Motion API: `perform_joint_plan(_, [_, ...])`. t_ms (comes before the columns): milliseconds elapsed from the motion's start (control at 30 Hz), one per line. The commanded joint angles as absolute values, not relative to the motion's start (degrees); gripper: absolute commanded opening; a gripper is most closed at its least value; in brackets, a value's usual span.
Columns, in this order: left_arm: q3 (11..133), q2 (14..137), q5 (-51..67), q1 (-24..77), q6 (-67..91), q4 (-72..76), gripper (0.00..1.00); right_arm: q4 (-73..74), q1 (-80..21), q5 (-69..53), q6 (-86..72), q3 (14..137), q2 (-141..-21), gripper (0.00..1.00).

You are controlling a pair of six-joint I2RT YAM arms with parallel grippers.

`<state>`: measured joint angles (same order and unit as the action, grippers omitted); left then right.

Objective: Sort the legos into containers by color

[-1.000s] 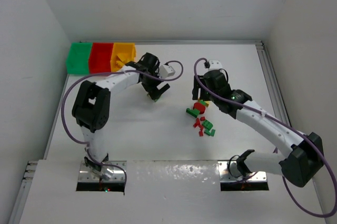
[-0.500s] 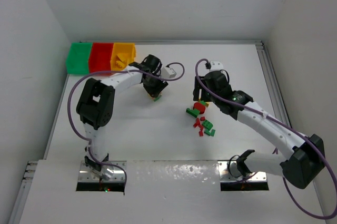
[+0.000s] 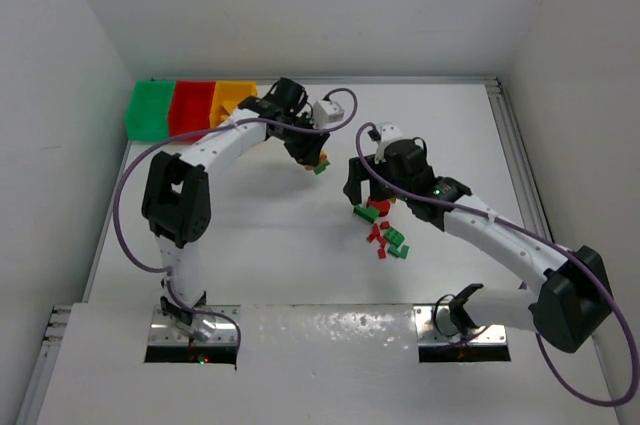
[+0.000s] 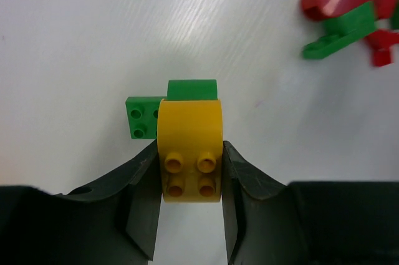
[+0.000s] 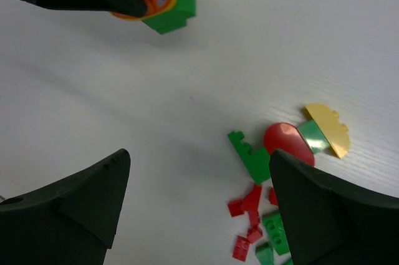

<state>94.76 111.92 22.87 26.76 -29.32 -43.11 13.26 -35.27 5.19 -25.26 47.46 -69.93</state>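
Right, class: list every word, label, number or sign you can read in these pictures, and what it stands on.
None: no readable text in any view, not on the bins, the loose bricks, or the yellow brick held in the left claw.

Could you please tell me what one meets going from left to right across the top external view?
Green bin → red bin → yellow-orange bin → left gripper holding a yellow-and-green brick → loose lego pile.
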Motion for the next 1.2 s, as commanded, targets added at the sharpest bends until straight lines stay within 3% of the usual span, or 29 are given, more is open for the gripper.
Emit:
perform_joint_plan(0, [96.6,104.3,37.2,25.3,-27.1,-41.6,0.0,3.2,-34.7,-3.1,-24.4,48.5,-70.8,0.91])
perform_joint_plan(167, [98.8,102.0,42.6,23.6,-18.9,-40.3,0.0,-4.7,-34.8,-4.3,-13.6,47.7,-70.8,0.87])
perform_joint_plan(300, [94.2,100.6,40.9,21.9,2.9,-32.1,0.0,-17.4,-34.9,-3.0,-6.8,41.2,-68.3,0.87])
perform_joint_plan(367, [93.9,101.1,41.8,21.9,6.3,-31.6,0.0,-24.2,-34.9,-3.0,-3.4,38.2,-68.7,0.87])
perform_joint_plan(500, [92.6,100.7,41.3,22.0,13.3,-30.1,0.0,-20.2,-35.0,-2.0,-0.4,43.5,-72.5,0.89])
perform_joint_plan(800, [88.8,99.4,42.8,22.0,18.5,-27.9,0.0,-28.0,-35.0,-6.2,-1.6,46.6,-79.4,0.9])
perform_joint_plan(1033, [89.0,99.4,44.2,22.0,18.5,-28.4,0.0,-17.2,-34.9,-10.5,3.1,55.5,-85.1,0.93])
perform_joint_plan(1167, [90.4,99.8,43.9,22.0,18.0,-28.2,0.0,-16.4,-35.0,-9.5,4.3,54.8,-84.3,0.95])
